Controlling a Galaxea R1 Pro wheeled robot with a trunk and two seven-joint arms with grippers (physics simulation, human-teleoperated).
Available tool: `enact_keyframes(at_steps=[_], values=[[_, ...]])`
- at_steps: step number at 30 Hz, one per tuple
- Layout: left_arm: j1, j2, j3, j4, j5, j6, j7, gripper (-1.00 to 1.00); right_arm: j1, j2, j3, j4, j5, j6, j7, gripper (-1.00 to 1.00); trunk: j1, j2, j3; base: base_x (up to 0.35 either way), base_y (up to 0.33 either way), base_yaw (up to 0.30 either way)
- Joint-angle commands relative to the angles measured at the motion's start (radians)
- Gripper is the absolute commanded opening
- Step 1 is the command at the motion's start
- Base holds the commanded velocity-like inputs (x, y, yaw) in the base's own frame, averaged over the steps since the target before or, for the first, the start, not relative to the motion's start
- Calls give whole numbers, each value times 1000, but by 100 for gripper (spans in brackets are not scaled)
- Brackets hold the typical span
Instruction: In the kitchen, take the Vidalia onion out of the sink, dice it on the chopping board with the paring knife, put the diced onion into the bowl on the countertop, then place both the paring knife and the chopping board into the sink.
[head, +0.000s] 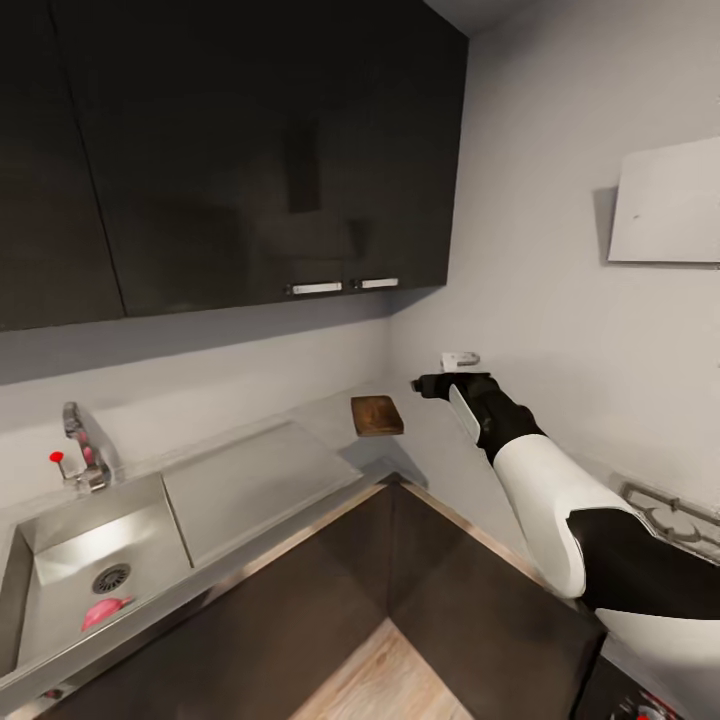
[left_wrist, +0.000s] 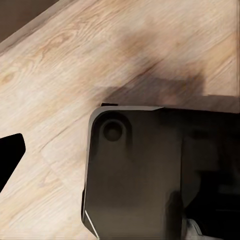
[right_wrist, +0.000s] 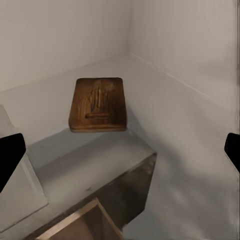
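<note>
a: right claw (right_wrist: 120, 150) hangs wide open, empty, near the dark brown wooden chopping board (head: 377, 415) on the grey corner surface (head: 440, 460).
b: square up, then descend level onto its edge. left claw: can't tell.

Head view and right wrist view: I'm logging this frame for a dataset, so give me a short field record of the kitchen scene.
sink: steel basin at the left of the counter, pink onion lying beside the drain
tap: behind the basin, red-tipped lever
chopping board: flat in the counter's corner, nothing on it
right gripper: open, reaching toward the board, holding nothing
counter: grey, L-shaped
wall cabinets: dark, shut
</note>
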Motion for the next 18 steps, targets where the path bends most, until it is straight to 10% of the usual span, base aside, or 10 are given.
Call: enact_keyframes(at_steps=[1, 18], values=[[1, 0, 1, -1, 7, -1, 0, 100, 0, 0, 1, -1, 3, 5, -3, 100, 0, 0, 0, 29, -266, 0], [1, -1, 2, 2, 8, 0, 0, 100, 0, 2, 1, -2, 3, 5, -6, 100, 0, 0, -6, 240, -246, 214]])
